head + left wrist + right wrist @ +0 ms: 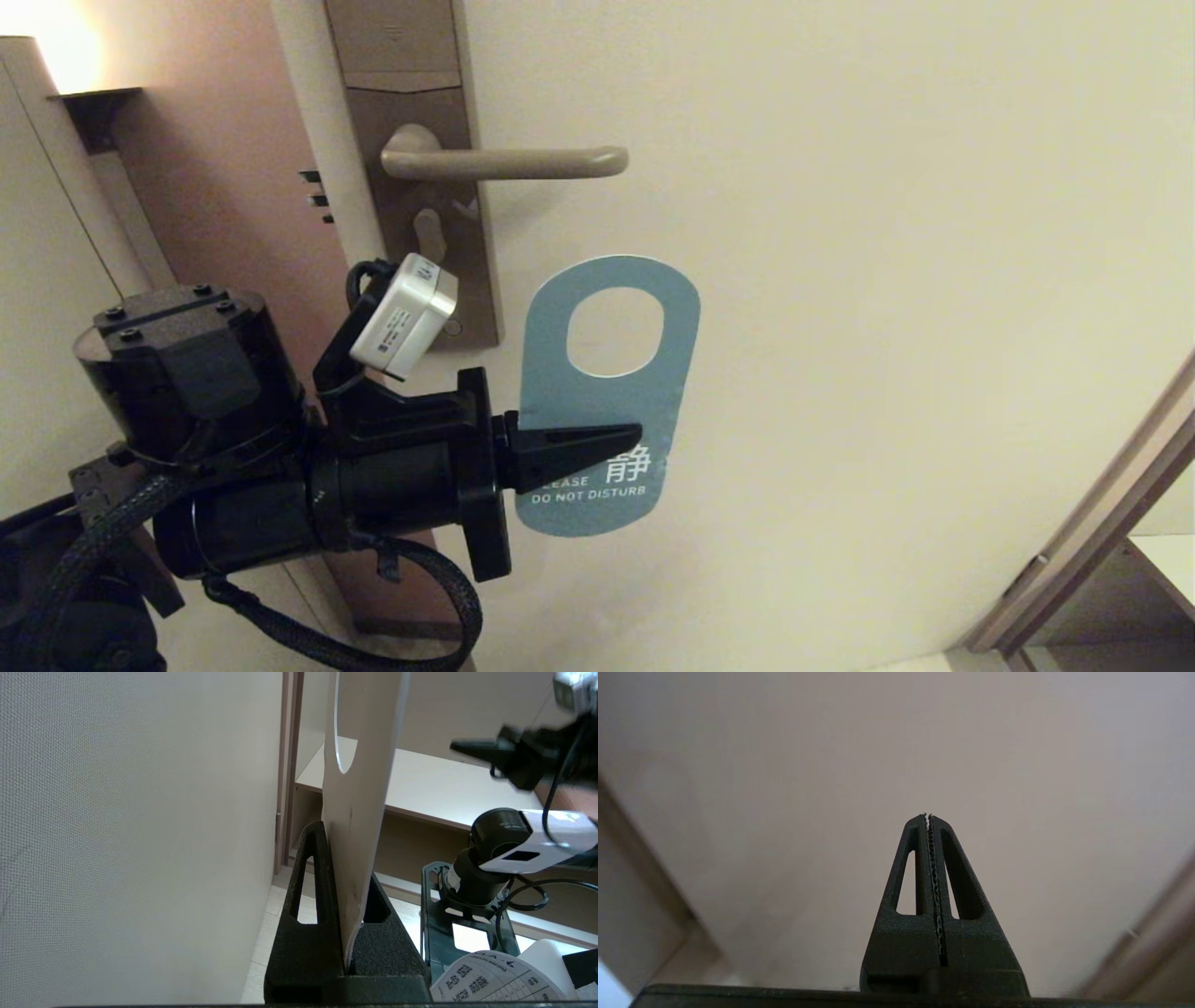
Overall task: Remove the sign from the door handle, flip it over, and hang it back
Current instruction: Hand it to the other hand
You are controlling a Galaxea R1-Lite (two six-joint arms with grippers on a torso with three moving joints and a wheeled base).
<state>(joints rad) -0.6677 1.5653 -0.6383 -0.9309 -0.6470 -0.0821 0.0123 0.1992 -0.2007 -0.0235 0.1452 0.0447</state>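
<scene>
Left gripper [624, 435] clamped on the sign [607, 392], blue face outward, held off and at 6 o'clock below the door handle [509, 161]. Right gripper [928, 817] pressed closed, holding nothing, facing the door [896, 742].

The left arm enters the head view from about 8 o'clock, its wrist level and its left hand [597, 439] pointing toward 3 o'clock, with the wrist camera mounted above the hand at roughly 11 o'clock of it. The two black fingers [306, 896] of this hand are pressed together flat on the lower part of the sign [597, 373], which stands upright between them. The right hand [928, 820] appears in its own wrist view and at the upper right of the left wrist view, its toothed fingers fully closed against each other and gripping nothing.
</scene>
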